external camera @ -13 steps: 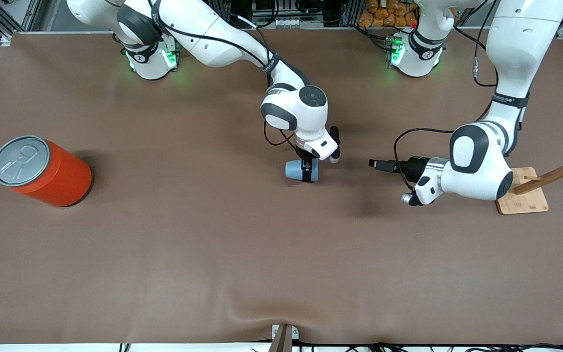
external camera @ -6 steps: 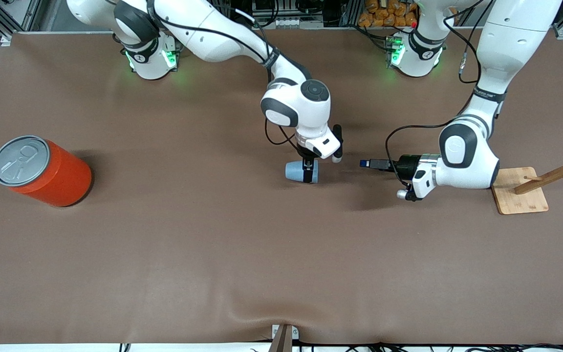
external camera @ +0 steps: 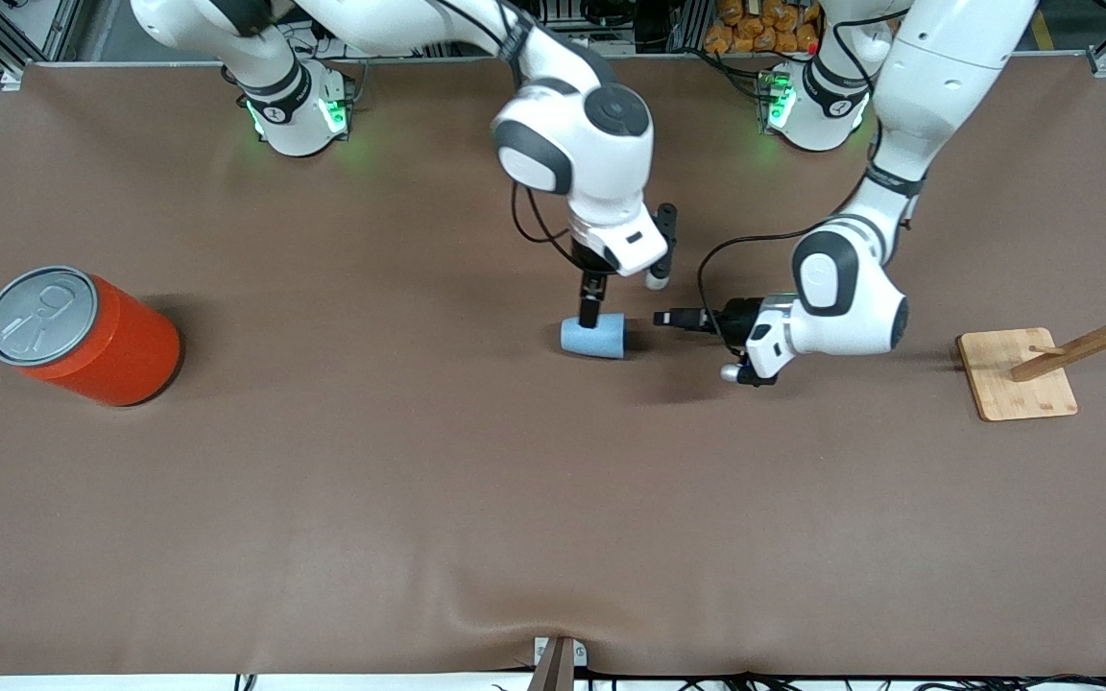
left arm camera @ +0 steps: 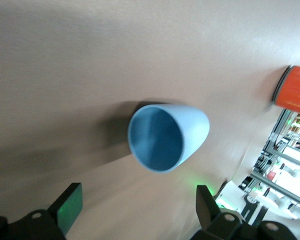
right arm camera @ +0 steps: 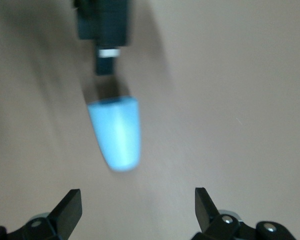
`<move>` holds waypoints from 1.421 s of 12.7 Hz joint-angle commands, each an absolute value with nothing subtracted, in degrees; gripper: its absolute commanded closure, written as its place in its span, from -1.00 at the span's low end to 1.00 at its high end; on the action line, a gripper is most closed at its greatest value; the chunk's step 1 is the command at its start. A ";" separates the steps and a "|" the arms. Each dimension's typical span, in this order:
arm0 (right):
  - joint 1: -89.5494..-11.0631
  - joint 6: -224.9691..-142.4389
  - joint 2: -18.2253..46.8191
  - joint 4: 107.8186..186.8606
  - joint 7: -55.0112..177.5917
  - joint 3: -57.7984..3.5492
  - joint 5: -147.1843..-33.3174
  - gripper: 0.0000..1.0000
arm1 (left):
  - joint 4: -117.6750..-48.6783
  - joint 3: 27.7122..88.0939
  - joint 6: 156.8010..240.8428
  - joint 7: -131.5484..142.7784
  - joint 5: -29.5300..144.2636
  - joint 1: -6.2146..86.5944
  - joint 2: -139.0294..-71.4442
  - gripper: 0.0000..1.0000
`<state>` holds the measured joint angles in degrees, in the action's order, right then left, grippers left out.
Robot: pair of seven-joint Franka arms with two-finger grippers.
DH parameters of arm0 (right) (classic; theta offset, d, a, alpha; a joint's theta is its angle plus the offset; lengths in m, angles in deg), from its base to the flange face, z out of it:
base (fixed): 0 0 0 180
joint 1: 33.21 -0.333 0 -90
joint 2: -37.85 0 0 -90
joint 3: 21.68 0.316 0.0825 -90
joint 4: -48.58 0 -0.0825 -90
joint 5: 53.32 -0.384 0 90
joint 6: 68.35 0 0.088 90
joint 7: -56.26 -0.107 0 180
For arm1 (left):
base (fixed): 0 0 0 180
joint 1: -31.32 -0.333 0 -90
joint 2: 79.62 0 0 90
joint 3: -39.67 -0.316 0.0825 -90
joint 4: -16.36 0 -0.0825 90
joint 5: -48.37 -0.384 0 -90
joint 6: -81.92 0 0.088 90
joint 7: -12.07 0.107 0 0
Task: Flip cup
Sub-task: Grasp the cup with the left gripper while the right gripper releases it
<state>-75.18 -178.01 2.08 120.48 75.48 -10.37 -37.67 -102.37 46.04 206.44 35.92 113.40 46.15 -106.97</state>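
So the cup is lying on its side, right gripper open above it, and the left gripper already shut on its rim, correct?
Not quite. The left gripper is open and apart from the cup, facing its mouth, as the left wrist view shows. The cup does lie on its side, with the open right gripper above it.

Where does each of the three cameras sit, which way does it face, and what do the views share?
Front view: high across the table, facing both arms; small light-blue tapered plastic cup lies on its side.
Left wrist view: on the left arm, looking into the cup's mouth past the open left gripper.
Right wrist view: on the right arm, looking down at the cup's side past the open right gripper.
All three show the cup.
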 commanded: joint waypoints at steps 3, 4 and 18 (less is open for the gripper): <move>-58.64 -172.50 7.35 119.26 75.42 -9.46 -39.52 -1.00 | -102.38 45.82 214.96 36.94 120.41 52.82 -109.93 -1.00; -55.13 -172.67 7.52 118.72 75.16 -9.46 -39.43 -1.00 | -102.03 45.73 217.51 37.03 124.10 55.20 -110.81 -1.00; -27.68 -154.13 31.32 131.35 42.72 -10.86 -52.60 -1.00 | -98.78 45.73 225.26 36.59 132.13 60.14 -111.25 -0.86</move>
